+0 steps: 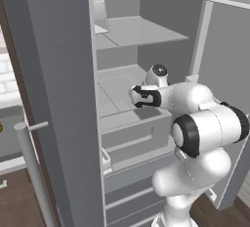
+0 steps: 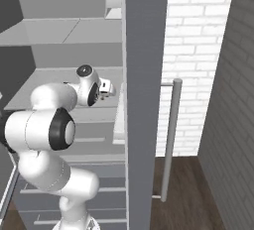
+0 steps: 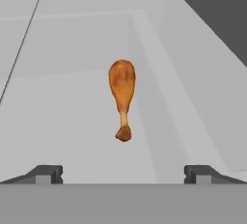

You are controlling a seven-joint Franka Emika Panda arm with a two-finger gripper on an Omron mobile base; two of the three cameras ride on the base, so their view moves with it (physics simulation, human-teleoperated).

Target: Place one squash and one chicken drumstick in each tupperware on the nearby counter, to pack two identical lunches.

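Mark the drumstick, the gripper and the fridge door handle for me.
drumstick [image 3: 122, 85]: hand view, on the thick meaty end.
gripper [image 3: 123, 174]: hand view, midway between the two open fingertips.
door handle [image 2: 170, 140]: right base view, middle of the vertical bar.

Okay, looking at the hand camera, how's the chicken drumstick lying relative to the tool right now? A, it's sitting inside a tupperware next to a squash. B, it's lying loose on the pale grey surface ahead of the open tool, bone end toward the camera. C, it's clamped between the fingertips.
B: the chicken drumstick lies alone on the pale surface, thin bone end nearest, well ahead of the open tool, whose fingertips are spread wide.
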